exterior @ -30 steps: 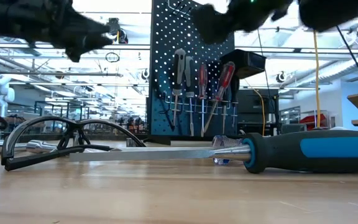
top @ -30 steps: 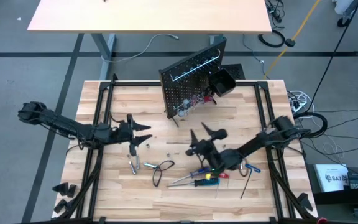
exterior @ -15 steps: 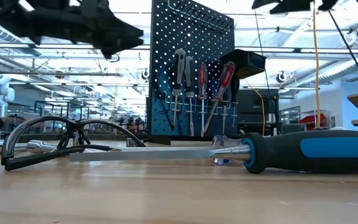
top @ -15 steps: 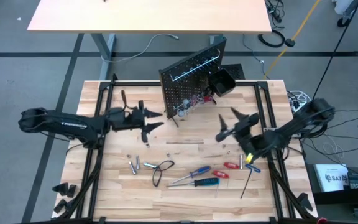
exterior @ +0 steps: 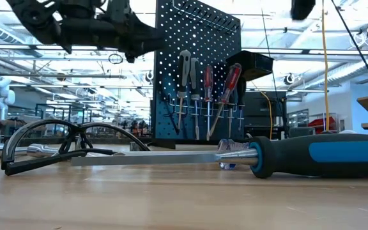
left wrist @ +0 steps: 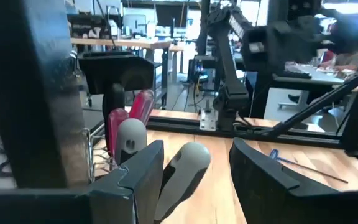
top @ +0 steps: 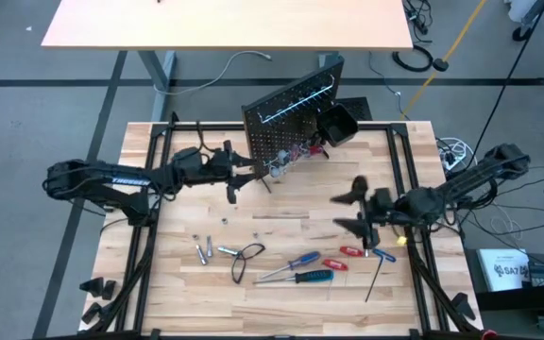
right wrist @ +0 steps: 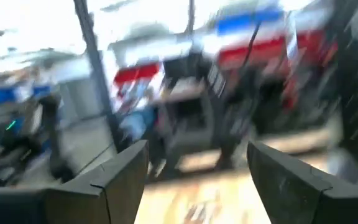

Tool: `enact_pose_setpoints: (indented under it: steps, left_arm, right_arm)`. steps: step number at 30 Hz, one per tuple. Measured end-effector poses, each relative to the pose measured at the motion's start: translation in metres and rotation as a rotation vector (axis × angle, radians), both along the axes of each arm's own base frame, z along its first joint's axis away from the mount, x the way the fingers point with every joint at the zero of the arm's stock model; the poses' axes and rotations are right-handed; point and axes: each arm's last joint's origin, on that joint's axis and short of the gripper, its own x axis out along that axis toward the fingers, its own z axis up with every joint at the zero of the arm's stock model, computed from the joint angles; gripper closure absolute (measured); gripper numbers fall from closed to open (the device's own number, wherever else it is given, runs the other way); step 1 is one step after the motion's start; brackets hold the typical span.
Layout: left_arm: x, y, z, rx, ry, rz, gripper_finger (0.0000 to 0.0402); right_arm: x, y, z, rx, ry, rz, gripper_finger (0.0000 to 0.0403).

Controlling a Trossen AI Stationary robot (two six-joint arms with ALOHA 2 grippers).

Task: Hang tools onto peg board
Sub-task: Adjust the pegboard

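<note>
The peg board [top: 286, 132] stands upright at the table's far middle, with grey-handled tools [exterior: 184, 67] and red screwdrivers [exterior: 230, 82] hanging from its hooks. Loose tools lie on the near part of the table: silver bits [top: 203, 252], a pair of black-framed safety glasses [top: 246, 261], screwdrivers [top: 302, 269], a red-handled one [top: 351, 251] and a thin hex key [top: 374, 281]. My left gripper [top: 243, 182] is open and level, just left of the board. A hanging grey handle [left wrist: 188, 165] shows beyond its fingers. My right gripper [top: 346, 212] is open above the table's right half, holding nothing.
A small black bin [top: 336, 125] is fixed to the board's right side. A black metal frame [top: 406, 170] runs along the table's edges. In the low view a blue-handled screwdriver [exterior: 324, 156] lies close in front. Bare wood lies between the two grippers.
My left gripper has gone toward the table's far edge and right, up to the peg board, staying open. My right gripper has drawn back from above the screwdrivers toward the right edge, risen, and turned to point left, about level, still open. The tools have not moved.
</note>
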Motion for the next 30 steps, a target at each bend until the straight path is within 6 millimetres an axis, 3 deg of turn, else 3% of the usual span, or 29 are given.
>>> enact_pose_setpoints:
  steps: [7,13,20,30]
  left_arm:
    - [0.016,0.009,-0.007,-0.006,0.045,0.134,0.0217]
    - [0.016,0.016,-0.012,-0.009,0.077,0.226,0.0217]
    - [0.012,0.029,-0.016,-0.014,0.123,0.303,0.0217]
    - [0.002,0.051,-0.021,0.019,0.191,0.415,0.0217]
  right_arm:
    - [0.003,-0.003,-0.038,0.219,0.385,0.029,0.0140]
    - [0.000,-0.004,-0.050,0.219,0.508,0.000,0.0140]
    - [-0.009,-0.016,-0.049,0.053,0.538,-0.067,0.0140]
    - [-0.032,-0.047,-0.034,-0.020,0.508,-0.141,0.0140]
